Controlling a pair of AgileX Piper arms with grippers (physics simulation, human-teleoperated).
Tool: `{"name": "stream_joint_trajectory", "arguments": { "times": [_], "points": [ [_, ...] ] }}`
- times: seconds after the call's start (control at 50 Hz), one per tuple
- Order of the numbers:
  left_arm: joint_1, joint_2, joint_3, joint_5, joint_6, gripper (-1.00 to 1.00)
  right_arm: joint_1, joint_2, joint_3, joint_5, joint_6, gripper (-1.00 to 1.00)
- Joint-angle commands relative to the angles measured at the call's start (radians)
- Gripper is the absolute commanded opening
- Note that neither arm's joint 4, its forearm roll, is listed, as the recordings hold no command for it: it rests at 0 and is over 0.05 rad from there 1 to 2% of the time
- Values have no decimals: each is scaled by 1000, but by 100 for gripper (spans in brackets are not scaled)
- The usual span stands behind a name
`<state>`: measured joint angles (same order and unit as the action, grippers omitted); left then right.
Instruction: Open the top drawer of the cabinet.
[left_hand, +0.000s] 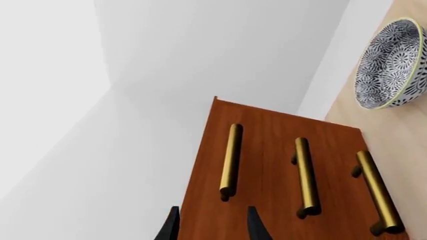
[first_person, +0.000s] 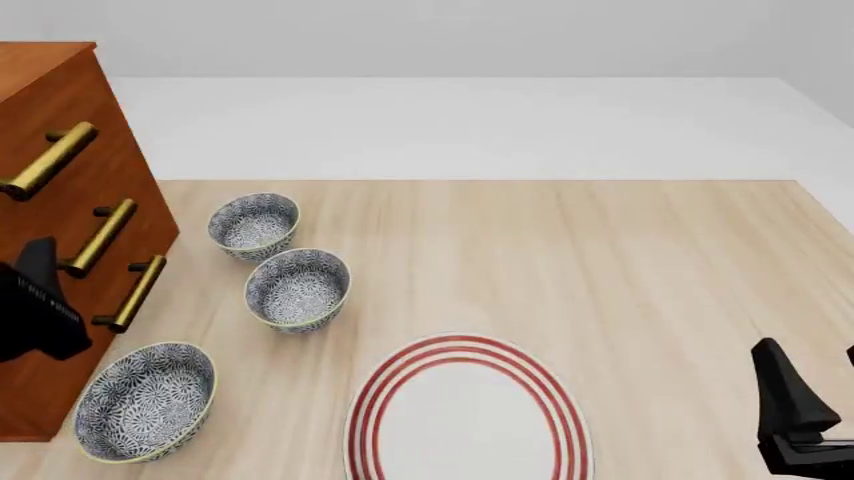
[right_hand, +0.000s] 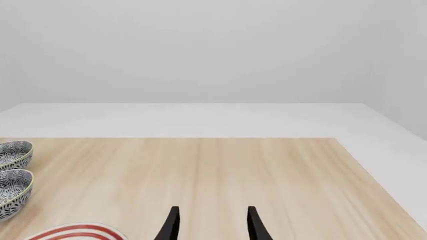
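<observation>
Counter (first_person: 601, 260) of pale wood carries the cabinet (first_person: 67, 140) at its left edge, drawer fronts facing the arms so the handles can be reached. Top drawer (left_hand: 220, 130) looks fully closed, its brass handle (left_hand: 231, 160) ungrasped. Left claw (left_hand: 212, 226), fingers apart, faces that handle, seemingly lining up. Right claw (right_hand: 212, 226), fingers apart, idles above bare counter.

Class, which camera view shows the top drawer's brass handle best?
The left wrist view: the top drawer's handle appears whole, with the open left gripper just short of it. The front view shows it cut by the frame's edge. The right wrist view misses it.
</observation>
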<state>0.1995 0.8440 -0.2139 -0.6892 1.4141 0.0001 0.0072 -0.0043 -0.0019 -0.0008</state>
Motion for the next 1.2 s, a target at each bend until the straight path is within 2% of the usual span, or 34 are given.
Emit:
{"name": "stream_joint_trajectory", "arguments": {
  "times": [0.02, 0.26, 0.58, 1.2],
  "points": [
    [11, 67, -5, -56, 44, 100, 0, 0, 0, 0, 0, 100],
    [22, 105, -10, -92, 79, 100, 0, 0, 0, 0, 0, 100],
    [43, 140, -35, -94, 87, 100, 0, 0, 0, 0, -1, 100],
    [89, 317, -98, -182, 93, 100, 0, 0, 0, 0, 0, 100]
  ]
}}
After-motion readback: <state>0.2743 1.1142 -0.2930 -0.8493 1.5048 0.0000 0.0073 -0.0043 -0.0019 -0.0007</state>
